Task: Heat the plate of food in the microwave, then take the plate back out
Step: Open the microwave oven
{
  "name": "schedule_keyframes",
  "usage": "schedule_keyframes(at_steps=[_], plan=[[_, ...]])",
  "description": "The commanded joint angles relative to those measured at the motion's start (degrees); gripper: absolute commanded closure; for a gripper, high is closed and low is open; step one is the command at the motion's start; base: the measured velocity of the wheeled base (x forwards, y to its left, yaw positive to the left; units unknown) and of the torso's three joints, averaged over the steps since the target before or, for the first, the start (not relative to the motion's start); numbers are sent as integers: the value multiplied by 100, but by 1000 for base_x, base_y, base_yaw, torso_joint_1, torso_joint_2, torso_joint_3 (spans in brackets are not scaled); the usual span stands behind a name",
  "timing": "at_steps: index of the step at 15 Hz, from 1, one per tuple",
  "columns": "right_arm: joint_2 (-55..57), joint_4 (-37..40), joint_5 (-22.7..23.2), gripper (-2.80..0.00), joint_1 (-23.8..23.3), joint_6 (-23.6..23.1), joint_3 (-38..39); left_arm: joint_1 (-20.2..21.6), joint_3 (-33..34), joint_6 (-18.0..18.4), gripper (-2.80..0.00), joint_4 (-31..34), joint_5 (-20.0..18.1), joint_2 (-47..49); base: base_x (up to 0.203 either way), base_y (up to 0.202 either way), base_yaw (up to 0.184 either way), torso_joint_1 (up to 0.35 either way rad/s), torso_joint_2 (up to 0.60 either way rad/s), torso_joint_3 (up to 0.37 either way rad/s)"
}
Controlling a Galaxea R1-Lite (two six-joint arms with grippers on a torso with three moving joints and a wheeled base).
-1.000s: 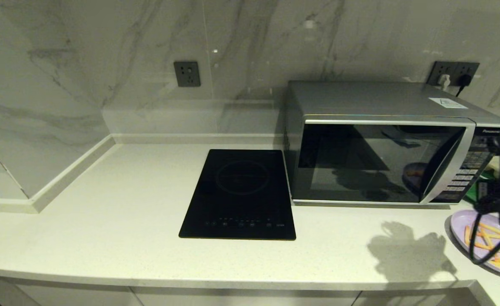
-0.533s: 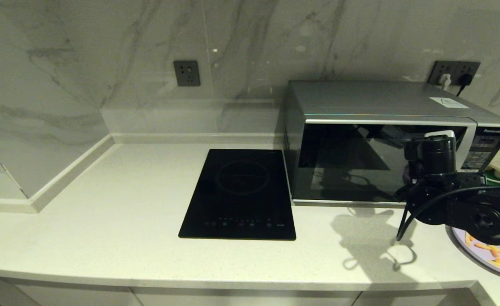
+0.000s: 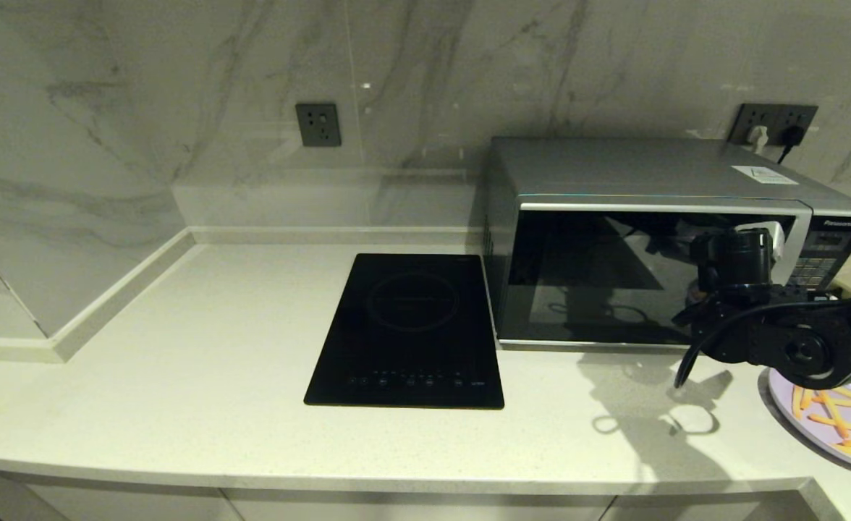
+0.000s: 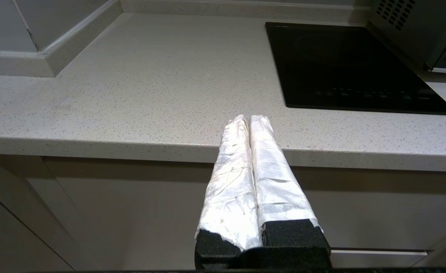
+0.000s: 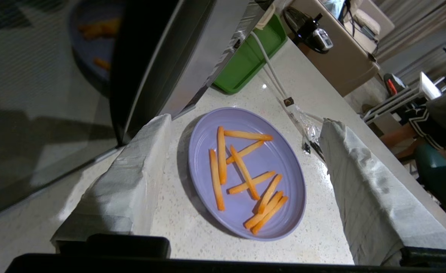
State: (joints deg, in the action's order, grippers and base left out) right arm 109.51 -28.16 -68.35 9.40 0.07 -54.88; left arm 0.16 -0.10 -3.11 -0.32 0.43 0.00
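One plate of food (image 5: 245, 172) between open right gripper (image 5: 242, 121) fingers

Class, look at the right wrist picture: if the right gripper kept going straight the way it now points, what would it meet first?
Most likely the plate of food on the counter: it sits between the open right gripper fingers. Depth is uncertain.

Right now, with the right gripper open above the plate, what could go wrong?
1. The plate of food lies flat on the counter; the open right gripper may slip off its low rim.
2. The microwave door is shut, one finger close by; it could bump it.
3. A white cable runs beside the plate and could snag.
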Motion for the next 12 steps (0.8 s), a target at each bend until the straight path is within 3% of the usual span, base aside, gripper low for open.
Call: schedule_keyframes(at_steps=[1,5,7,12], plan=[[77,-23,-7,-280,-128,145,-90,2,1,-6,0,-4,1,0,0,0,0,0,0,0],[229,-23,123,-280,-334,204,-286,2,1,-6,0,-4,1,0,0,0,0,0,0,0],[238,-23,407,-280,-351,213,-295,2,1,-6,0,-4,1,0,0,0,0,0,0,0],[362,-23,446,-280,-417,213,-522,2,1,-6,0,-4,1,0,0,0,0,0,0,0]])
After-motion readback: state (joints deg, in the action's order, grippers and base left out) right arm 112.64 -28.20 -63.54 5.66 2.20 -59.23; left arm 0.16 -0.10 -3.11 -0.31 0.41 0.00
